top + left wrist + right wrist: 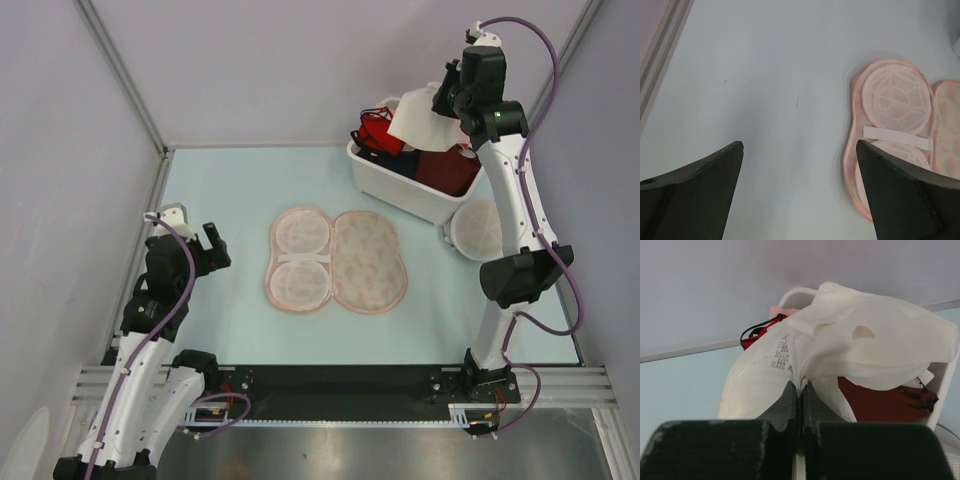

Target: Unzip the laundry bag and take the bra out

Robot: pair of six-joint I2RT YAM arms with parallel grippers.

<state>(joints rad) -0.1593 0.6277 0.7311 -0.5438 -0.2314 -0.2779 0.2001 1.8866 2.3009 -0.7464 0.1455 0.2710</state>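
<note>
In the left of the overhead view the left gripper [213, 245] hangs over the pale blue table [220, 185] with its jaws spread wide and nothing between them. In its own wrist view only the two dark finger ends [705, 175] show, cut off by the lower edge.

At the centre of the overhead frame the laundry bag [335, 260] lies flat and opened out. Its left half shows two round mesh cups under a white strap, and its right half shows printed lining. In the left wrist view the bag [890, 105] sits at the right edge, partly behind the right-hand finger and cropped by the frame.

In the upper right stands a white bin [400, 190] holding a red garment [378, 130] and a darker red one [445, 170], both half buried.

Above the bin, the right gripper [447, 100] is clamped on the bra [418, 118], which hangs crumpled. In the right wrist view the fingers [790, 400] pinch a fold of white fabric [865, 345] that hides most of the bin. A care label on it is too small to read.

A round mesh disc [475, 230] lies partly behind the right arm.
</note>
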